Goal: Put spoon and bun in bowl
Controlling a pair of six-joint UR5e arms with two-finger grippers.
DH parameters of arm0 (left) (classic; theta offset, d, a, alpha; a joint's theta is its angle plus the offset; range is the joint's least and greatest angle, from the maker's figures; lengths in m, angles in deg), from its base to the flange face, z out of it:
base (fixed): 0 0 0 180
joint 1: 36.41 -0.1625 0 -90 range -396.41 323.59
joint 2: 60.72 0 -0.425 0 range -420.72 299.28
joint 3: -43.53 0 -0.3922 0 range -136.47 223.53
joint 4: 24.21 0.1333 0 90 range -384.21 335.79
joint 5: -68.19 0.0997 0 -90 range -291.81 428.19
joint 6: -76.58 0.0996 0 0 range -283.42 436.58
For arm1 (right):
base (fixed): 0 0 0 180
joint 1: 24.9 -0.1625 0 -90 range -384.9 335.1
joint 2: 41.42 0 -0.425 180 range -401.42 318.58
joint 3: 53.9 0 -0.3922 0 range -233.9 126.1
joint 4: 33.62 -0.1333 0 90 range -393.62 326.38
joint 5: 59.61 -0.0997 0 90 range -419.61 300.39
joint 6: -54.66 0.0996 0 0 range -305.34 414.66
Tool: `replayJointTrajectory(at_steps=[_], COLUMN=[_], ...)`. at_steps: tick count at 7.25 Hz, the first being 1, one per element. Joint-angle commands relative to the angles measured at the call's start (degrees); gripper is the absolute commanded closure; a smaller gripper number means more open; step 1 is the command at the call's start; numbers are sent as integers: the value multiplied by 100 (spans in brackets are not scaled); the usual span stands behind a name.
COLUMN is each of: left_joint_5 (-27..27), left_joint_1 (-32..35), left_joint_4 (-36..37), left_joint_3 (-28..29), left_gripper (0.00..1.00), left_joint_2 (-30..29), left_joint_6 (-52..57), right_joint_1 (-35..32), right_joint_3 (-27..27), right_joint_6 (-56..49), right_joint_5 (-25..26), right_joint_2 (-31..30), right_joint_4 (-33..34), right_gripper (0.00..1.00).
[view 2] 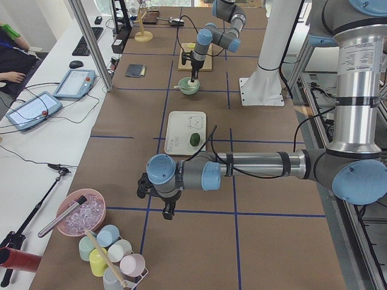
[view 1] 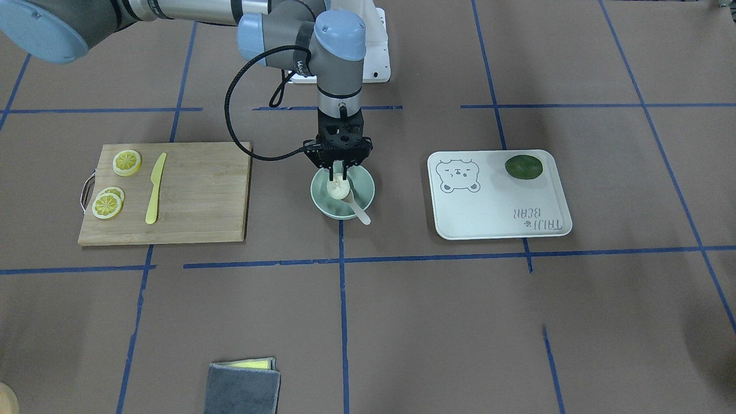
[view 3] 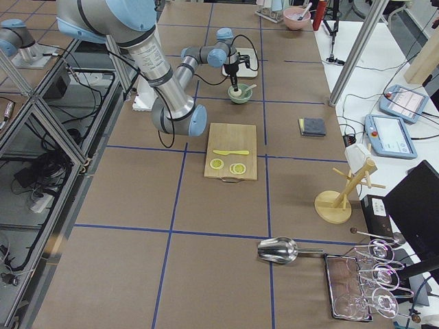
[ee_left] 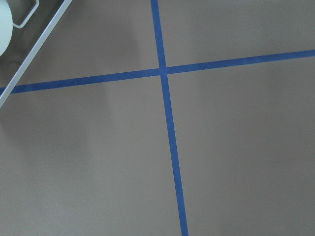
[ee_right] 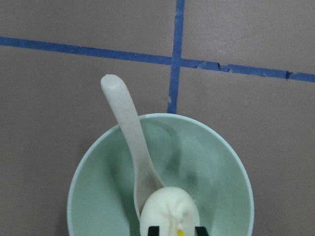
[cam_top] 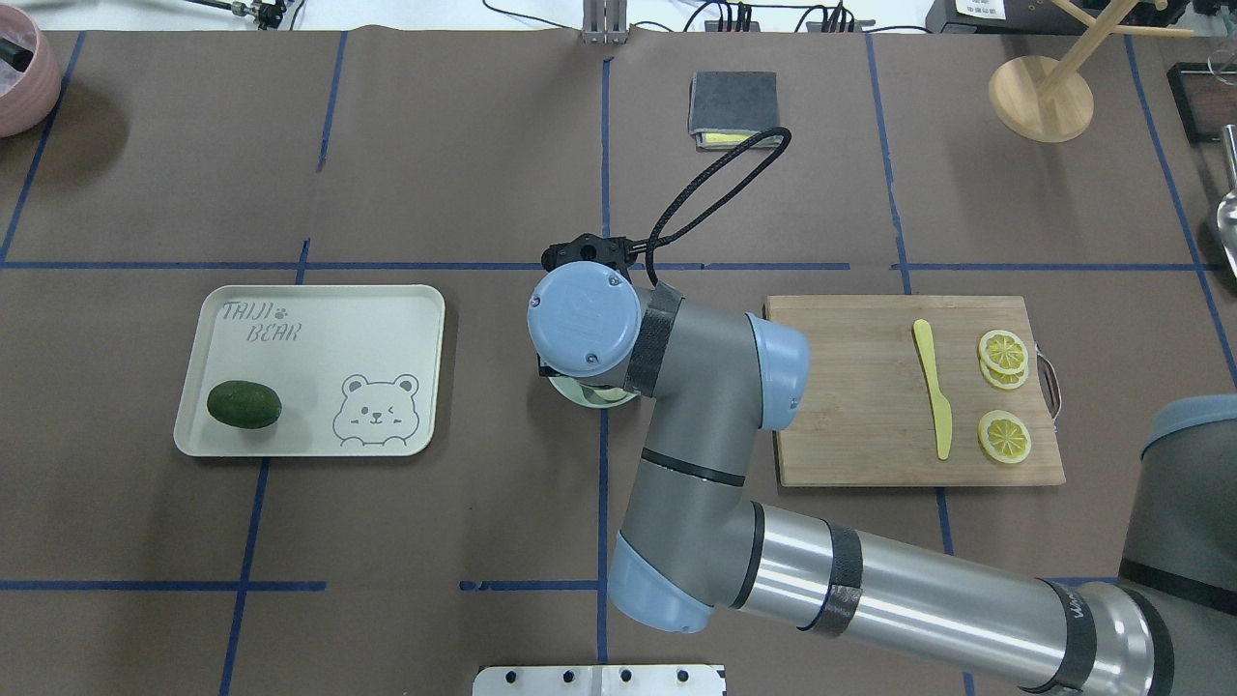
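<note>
The pale mint-green bowl (view 1: 361,185) stands at the table's middle, on a blue tape line. The off-white spoon (view 1: 360,214) lies in it, scoop down inside and handle sticking out over the rim; the right wrist view shows it clearly (ee_right: 129,129). The white pleated bun (ee_right: 170,210) is low inside the bowl (ee_right: 211,162), over the spoon's scoop. My right gripper (view 1: 339,171) points straight down into the bowl, its fingers narrowly set on the bun (view 1: 338,188). My left gripper (view 2: 167,211) hangs over bare table, far from the bowl; I cannot tell whether it is open or shut.
A wooden cutting board (view 1: 201,195) holds a yellow knife (view 1: 155,187) and lemon slices (view 1: 126,162). A white bear-printed tray (view 1: 500,213) holds a dark green fruit (view 1: 524,167). A grey cloth (view 1: 244,386) lies by the operators' edge.
</note>
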State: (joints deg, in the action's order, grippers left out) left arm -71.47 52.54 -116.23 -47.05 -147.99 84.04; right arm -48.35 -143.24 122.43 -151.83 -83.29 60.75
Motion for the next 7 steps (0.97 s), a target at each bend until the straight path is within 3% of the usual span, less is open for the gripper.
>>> replayJointTrajectory(at_steps=[1,2,3,5,6,7], left_joint_5=[0,0,17,87,96,184], left_joint_1=[0,-9,-9,-9,-9,-9], left_joint_4=[0,0,9,26,35,26], left_joint_3=[5,-3,-12,-47,-91,-91], left_gripper=[0,0,0,0,0,0], left_joint_2=[0,0,-8,-9,-9,-43], left_joint_6=[1,-16,-17,1,1,10], right_joint_1=[-19,-280,-744,-1937,-2614,-3143], right_joint_3=[-40,-223,-442,-1285,-1305,-1306], right_joint_6=[-27,-123,-472,-2164,-3216,-4096], right_joint_5=[-7,-172,-661,-1732,-2417,-2728], right_joint_2=[13,-31,-240,-1265,-1697,-2162], right_joint_4=[-15,3,3,-23,-23,-15], right_gripper=[7,6,5,5,1,1])
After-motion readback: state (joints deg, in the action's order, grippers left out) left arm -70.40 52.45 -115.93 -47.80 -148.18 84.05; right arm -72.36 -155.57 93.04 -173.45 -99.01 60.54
